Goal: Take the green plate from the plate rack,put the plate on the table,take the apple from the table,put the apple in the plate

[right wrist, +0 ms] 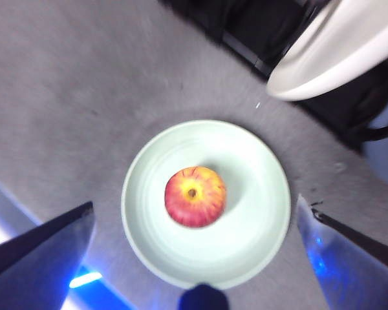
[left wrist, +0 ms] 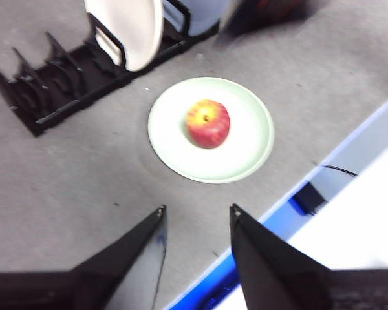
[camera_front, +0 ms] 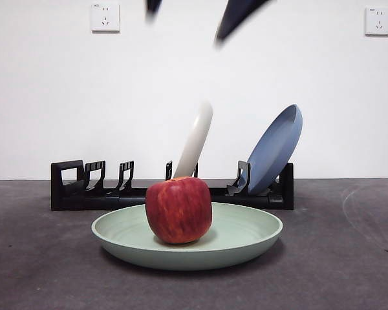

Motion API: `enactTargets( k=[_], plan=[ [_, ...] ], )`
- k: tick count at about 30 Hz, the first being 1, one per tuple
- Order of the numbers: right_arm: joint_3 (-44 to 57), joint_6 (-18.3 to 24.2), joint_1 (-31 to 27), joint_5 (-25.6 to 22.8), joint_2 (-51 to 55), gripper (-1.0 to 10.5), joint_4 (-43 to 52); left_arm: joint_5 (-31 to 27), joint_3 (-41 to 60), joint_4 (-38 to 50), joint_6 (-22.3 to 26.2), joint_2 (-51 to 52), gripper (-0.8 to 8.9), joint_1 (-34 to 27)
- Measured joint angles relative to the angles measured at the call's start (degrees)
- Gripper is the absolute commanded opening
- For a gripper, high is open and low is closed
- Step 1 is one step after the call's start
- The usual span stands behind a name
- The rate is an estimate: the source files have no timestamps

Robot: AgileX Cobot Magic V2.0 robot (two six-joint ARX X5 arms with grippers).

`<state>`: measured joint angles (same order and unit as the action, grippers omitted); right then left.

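Observation:
The red apple [camera_front: 179, 210] [left wrist: 208, 123] [right wrist: 195, 196] rests upright in the middle of the green plate [camera_front: 246, 234] [left wrist: 246, 145] [right wrist: 252, 232], which lies flat on the dark grey table [camera_front: 349, 258] in front of the black plate rack [camera_front: 71, 187] [left wrist: 45, 90]. My left gripper [left wrist: 197, 216] hovers high above the table's near edge, partly open, with nothing in it. Directly over the plate, my right gripper [right wrist: 194, 210] is spread wide open and empty. In the front view only the right gripper's two fingers show, as dark tips [camera_front: 236, 16] at the top edge.
A cream-white plate [camera_front: 195, 139] [left wrist: 126, 29] [right wrist: 339, 55] and a blue plate [camera_front: 277, 147] stand in the rack behind the green plate. The table's blue-trimmed front edge [left wrist: 271, 219] runs close under the left gripper. Two wall sockets [camera_front: 105, 17] sit on the white wall.

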<state>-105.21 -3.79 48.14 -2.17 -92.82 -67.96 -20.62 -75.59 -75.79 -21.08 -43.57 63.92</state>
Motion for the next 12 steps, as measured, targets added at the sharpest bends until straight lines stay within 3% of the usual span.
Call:
enactTargets(
  k=[7, 12],
  plan=[
    [0.4, 0.4, 0.0, 0.4, 14.7, 5.3, -9.7, -1.7, 0.0, 1.2, -0.2, -1.5, 1.61, 0.0],
    [4.6, -1.0, 0.2, 6.6, 23.9, 5.3, -9.7, -1.7, 0.0, 1.4, -0.6, -3.0, 1.61, 0.0]
  ],
)
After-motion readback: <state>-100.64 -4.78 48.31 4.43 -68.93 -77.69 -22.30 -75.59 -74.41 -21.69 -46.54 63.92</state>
